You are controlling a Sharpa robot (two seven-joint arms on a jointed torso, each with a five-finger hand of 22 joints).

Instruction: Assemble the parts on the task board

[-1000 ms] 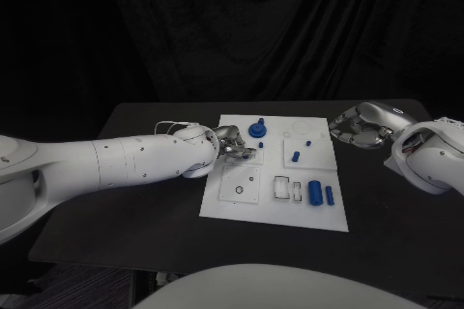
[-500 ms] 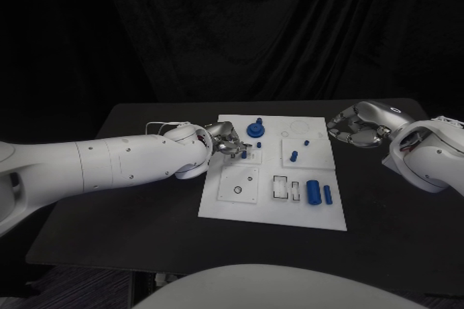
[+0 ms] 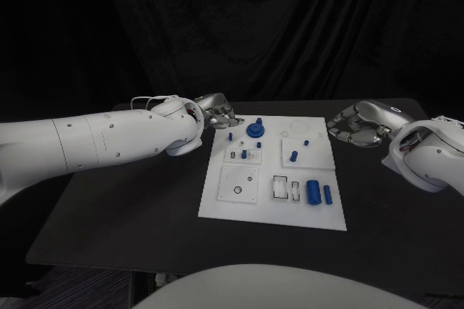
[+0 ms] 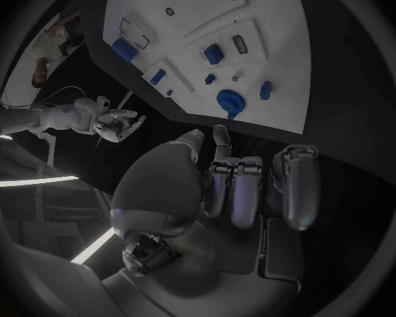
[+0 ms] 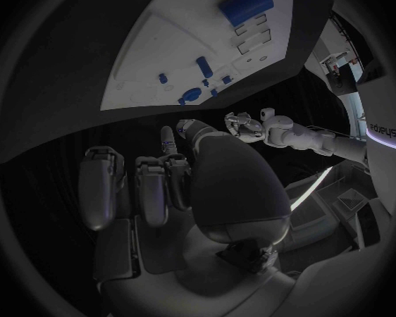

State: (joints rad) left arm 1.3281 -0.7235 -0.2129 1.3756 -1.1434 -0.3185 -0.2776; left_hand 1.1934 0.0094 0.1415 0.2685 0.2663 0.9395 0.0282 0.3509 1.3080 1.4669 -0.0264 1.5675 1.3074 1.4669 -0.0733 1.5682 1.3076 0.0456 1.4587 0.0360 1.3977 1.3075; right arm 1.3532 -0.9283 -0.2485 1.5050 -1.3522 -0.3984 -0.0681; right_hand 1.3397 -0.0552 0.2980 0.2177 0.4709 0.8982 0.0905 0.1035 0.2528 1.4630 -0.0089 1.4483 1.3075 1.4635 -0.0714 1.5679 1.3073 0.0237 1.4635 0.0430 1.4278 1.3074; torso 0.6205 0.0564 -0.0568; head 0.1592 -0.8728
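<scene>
Hovering off the flat white task board's (image 3: 273,208) far-left corner, your silver left hand (image 3: 218,112) holds nothing, fingers loosely apart; right hand (image 3: 354,127) likewise

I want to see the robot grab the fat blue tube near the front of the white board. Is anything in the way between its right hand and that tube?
Nothing visible blocks it. The right hand hovers off the task board's far right corner, holding nothing. The fat blue tube lies nearer the robot, with a thinner blue rod beside it, off the direct line.
</scene>
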